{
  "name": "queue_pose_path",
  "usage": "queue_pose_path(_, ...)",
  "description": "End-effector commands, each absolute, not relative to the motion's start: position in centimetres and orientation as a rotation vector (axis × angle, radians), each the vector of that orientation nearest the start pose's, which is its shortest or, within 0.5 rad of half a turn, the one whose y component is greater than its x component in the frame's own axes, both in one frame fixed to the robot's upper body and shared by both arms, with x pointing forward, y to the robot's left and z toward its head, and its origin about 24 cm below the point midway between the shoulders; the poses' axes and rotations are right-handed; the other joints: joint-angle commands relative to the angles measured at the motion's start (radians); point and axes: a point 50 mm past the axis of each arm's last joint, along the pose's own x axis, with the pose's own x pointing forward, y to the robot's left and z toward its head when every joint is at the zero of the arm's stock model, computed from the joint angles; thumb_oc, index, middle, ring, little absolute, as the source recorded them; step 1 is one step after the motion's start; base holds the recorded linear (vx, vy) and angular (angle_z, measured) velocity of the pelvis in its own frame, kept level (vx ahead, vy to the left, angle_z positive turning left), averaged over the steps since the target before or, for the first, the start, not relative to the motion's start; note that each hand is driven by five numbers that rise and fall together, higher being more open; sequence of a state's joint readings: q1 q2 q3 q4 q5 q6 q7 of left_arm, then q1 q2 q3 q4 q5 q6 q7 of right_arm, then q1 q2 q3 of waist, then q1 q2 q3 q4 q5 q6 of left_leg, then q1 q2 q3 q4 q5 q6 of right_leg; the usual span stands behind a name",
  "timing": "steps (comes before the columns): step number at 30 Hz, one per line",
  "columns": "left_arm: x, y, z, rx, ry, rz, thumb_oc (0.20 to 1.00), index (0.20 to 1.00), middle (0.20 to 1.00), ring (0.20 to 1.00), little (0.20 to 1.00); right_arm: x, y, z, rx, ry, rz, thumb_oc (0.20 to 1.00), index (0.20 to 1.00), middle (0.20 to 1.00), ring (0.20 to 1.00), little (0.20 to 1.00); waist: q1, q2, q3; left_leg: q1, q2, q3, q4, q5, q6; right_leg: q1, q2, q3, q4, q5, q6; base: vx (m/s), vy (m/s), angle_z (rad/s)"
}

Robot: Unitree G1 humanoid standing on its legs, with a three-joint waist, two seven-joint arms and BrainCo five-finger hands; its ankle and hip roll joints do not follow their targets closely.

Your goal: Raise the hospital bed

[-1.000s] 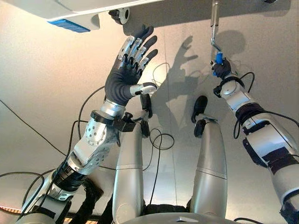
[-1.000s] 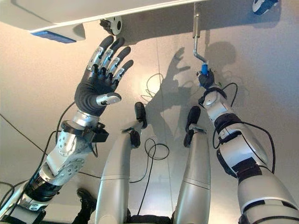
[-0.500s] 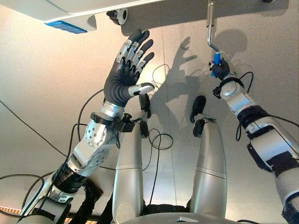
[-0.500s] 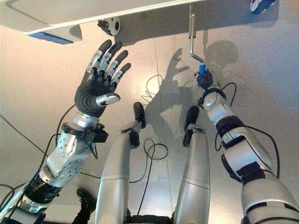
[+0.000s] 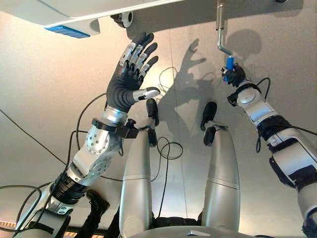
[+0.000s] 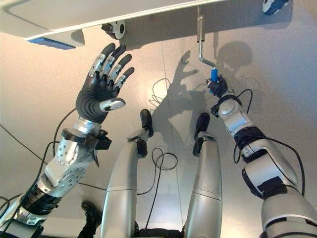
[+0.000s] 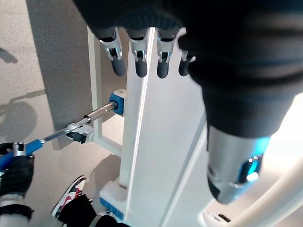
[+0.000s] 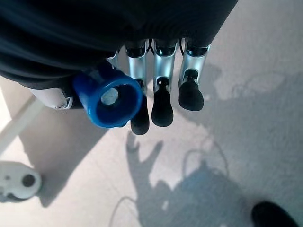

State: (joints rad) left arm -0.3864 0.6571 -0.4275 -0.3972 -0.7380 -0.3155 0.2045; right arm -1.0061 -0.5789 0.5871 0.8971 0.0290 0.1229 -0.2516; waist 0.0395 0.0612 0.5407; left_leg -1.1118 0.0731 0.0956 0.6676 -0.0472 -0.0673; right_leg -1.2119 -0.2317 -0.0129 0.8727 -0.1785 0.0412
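The white hospital bed (image 5: 74, 12) spans the far edge of the eye views. Its silver crank (image 5: 220, 29) hangs down from the frame at the right and ends in a blue grip (image 5: 230, 63). My right hand (image 5: 236, 75) is shut on that grip, and the grip's round end (image 8: 110, 98) shows under the curled fingers (image 8: 162, 106) in the right wrist view. My left hand (image 5: 124, 82) is raised over the floor at the left, open and holding nothing. Past its fingers (image 7: 137, 56), the left wrist view shows the bed frame (image 7: 161, 142) and the crank (image 7: 90, 118).
A bed caster (image 5: 124, 19) sits under the frame near my left hand, and another caster (image 6: 273, 5) is at the far right. A person's shoe (image 7: 71, 198) stands by the bed's foot. The floor (image 5: 44, 99) is pale grey.
My right hand is still shut on the crank's blue grip. The whole view has drifted slightly. My left hand stays raised and open.
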Motion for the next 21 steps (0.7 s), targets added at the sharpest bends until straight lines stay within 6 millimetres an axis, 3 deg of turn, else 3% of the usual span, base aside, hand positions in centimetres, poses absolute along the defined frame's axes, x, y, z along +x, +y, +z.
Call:
queue_pose_path(1,23.2,12.6,22.5,-0.301,-0.756,-0.498,1.0,1.0,1.0,1.0,1.0,36.8,-3.1,11.8,-0.84,-0.263,0.426,0.2,0.2,0.2,0.2,0.2,-0.014,0.026,-0.021,-0.043,-0.044,-0.031,-0.046,0.024,0.027,-0.019,-0.035,0.024,-0.101,0.132,0.089,0.0,0.0,0.0)
queue_pose_path(11,23.0,12.3,23.0,-0.334,-0.777,-0.503,1.0,1.0,1.0,1.0,1.0,38.2,-4.1,10.1,-0.946,-0.121,0.354,0.2,0.2,0.2,0.2,0.2,0.005,0.041,-0.021,-0.046,-0.059,-0.031,-0.047,0.012,0.033,-0.01,-0.043,0.023,-0.117,0.141,0.097,0.0,0.044,0.02)
queue_pose_path(21,22.9,11.9,23.3,-0.365,-0.786,-0.525,1.0,1.0,1.0,1.0,1.0,39.2,-3.5,11.5,-1.086,-0.137,0.356,0.2,0.2,0.2,0.2,0.2,0.04,0.072,-0.021,-0.07,-0.082,-0.036,-0.027,0.005,0.028,-0.012,-0.065,0.024,-0.116,0.145,0.104,0.0,0.048,0.04)
